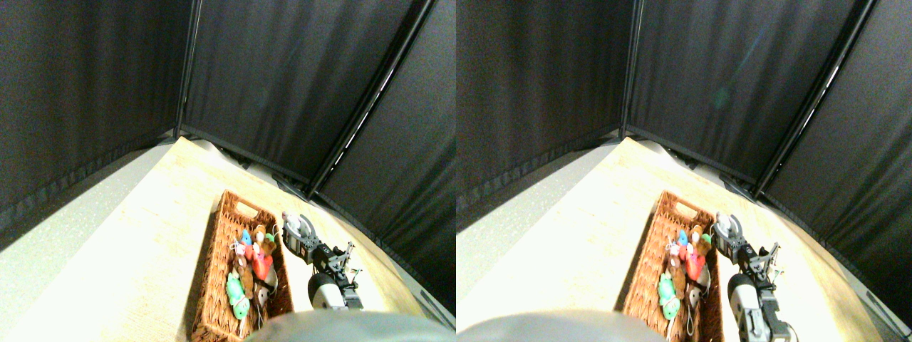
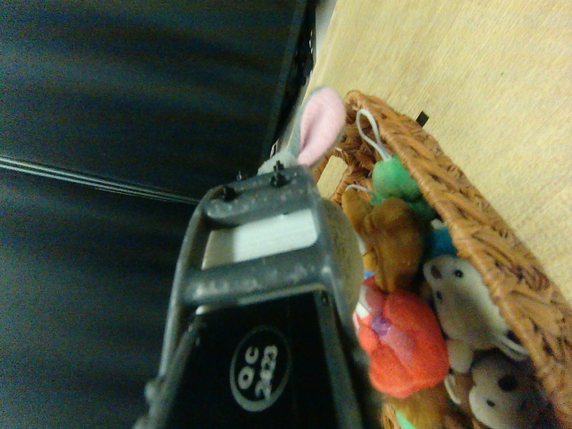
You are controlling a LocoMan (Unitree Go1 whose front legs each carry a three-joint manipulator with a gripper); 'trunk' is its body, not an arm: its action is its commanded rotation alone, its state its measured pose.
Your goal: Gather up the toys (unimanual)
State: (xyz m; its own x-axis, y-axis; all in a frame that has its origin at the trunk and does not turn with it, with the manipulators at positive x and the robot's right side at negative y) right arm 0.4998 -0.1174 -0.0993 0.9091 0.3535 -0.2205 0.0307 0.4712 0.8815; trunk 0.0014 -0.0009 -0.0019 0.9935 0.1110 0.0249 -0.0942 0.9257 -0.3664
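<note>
A long brown wicker basket lies on the pale table and holds several toys: a blue one, a brown one, a red one and a green one. My right gripper hangs just right of the basket's far end, shut on a grey mouse toy. In the wrist view the mouse's pink ear sticks out past the jaw tip. Beside the jaw that view shows the basket rim with a green toy, a brown toy, a red toy and a white toy.
Black curtain panels on dark frame poles close off the far and right sides just behind the table's back edge. The light wooden table stretches out to the left of the basket.
</note>
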